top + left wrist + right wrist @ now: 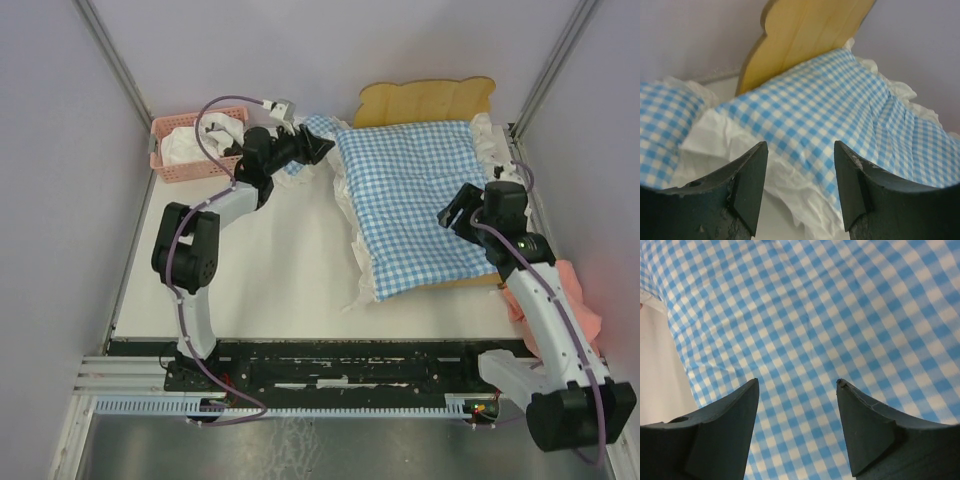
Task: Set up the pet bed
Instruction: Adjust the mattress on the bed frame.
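Left gripper (800, 150) jaws stood apart and empty at the ruffled edge of gingham bedding (840, 110), right gripper (797, 385) jaws apart and empty above its checked top, pet bed (425, 100) lay beneath bedding, far right of table (270, 290).

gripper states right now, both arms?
Left gripper: open, holding nothing, facing the blue-white gingham ruffled bedding.
Right gripper: open, empty, over the same bedding.

Left end effector (800, 150) and right end effector (797, 385) gape (both empty).
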`<control>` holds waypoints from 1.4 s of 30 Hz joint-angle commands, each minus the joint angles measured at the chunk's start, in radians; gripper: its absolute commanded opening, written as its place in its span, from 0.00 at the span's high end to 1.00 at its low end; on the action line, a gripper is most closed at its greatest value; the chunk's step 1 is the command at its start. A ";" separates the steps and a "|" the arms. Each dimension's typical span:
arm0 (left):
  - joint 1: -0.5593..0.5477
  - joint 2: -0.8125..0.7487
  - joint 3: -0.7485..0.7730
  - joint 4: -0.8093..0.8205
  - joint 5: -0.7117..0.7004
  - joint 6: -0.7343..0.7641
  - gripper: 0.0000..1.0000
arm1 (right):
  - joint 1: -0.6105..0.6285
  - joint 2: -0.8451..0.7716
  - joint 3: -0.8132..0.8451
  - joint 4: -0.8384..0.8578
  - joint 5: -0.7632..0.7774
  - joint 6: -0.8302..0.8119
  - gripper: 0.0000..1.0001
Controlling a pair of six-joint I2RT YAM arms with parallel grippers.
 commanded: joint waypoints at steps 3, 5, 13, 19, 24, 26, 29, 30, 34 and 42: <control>0.002 -0.148 -0.315 0.253 0.005 -0.186 0.38 | 0.069 0.209 0.225 0.150 0.079 -0.073 0.27; -0.007 -0.188 -0.391 0.259 -0.013 -0.196 0.38 | 0.092 0.255 0.290 0.084 0.121 -0.046 0.27; -0.050 -0.291 -0.563 0.125 -0.200 -0.420 0.33 | 0.116 0.152 0.138 -0.024 0.104 0.311 0.14; -0.123 -0.290 -0.665 0.279 -0.155 -0.723 0.08 | 0.116 -0.017 0.050 -0.019 0.112 0.306 0.01; -0.198 -0.235 -0.647 0.284 -0.143 -0.720 0.01 | 0.117 -0.100 0.048 -0.042 0.101 0.294 0.01; -0.219 -0.212 -0.638 0.264 -0.152 -0.698 0.01 | 0.116 -0.113 0.040 -0.049 0.099 0.293 0.01; -0.232 -0.144 -0.639 0.366 -0.120 -0.759 0.01 | 0.116 -0.122 0.033 -0.055 0.097 0.288 0.01; -0.238 -0.117 -0.633 0.399 -0.114 -0.778 0.01 | 0.117 -0.126 0.032 -0.054 0.096 0.288 0.01; -0.267 -0.024 -0.603 0.552 -0.100 -0.854 0.01 | 0.116 -0.130 0.029 -0.041 0.090 0.275 0.01; -0.299 0.145 -0.558 0.839 -0.134 -1.029 0.01 | 0.116 -0.137 0.022 -0.053 0.093 0.246 0.01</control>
